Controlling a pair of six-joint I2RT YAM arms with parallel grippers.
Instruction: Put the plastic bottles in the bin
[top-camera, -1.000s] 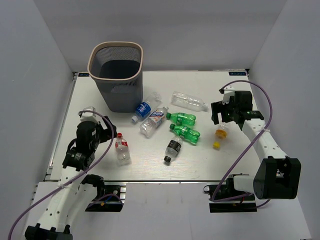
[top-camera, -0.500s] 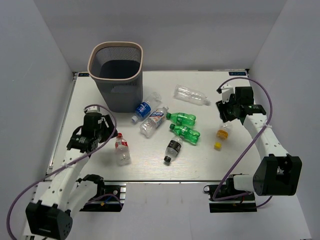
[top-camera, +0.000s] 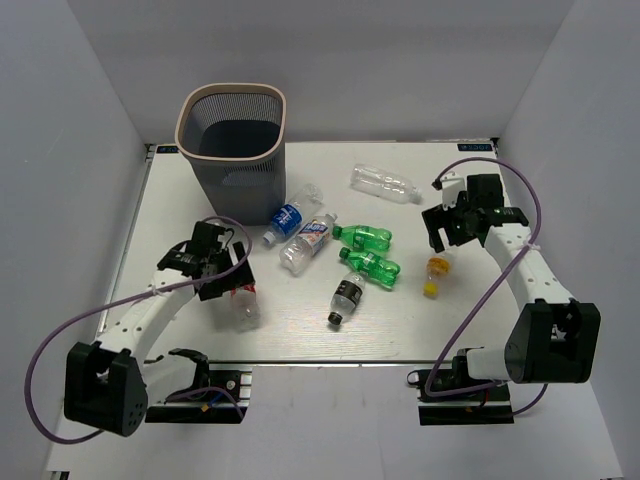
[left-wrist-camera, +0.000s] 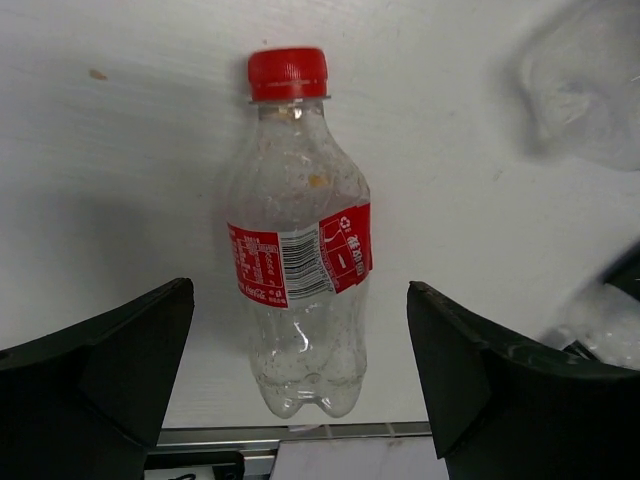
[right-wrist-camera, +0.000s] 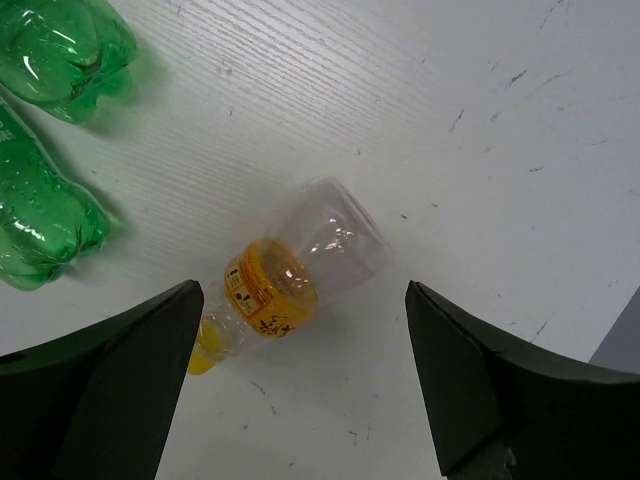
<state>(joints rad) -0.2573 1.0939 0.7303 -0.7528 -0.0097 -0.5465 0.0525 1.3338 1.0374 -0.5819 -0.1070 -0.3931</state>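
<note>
The bin (top-camera: 240, 195) stands at the back left. A clear bottle with a red label and red cap (top-camera: 243, 298) lies at the front left. My left gripper (top-camera: 222, 278) is open above it, and in the left wrist view (left-wrist-camera: 298, 300) the bottle (left-wrist-camera: 300, 260) lies between the fingers, untouched. An orange-label bottle with a yellow cap (top-camera: 437, 270) lies at the right. My right gripper (top-camera: 443, 235) is open above it, and the bottle (right-wrist-camera: 290, 275) lies between its fingers in the right wrist view (right-wrist-camera: 304, 290).
Two blue-label bottles (top-camera: 287, 217) (top-camera: 310, 240) lie near the bin's foot. Two green bottles (top-camera: 363, 236) (top-camera: 372, 266) and a dark-label bottle (top-camera: 346, 297) lie in the middle. A clear bottle (top-camera: 383, 184) lies at the back right. Grey walls enclose the table.
My left gripper swung right and now hangs over the red-label bottle. My right gripper shifted slightly toward the orange bottle. The clear back bottle shifted a little.
</note>
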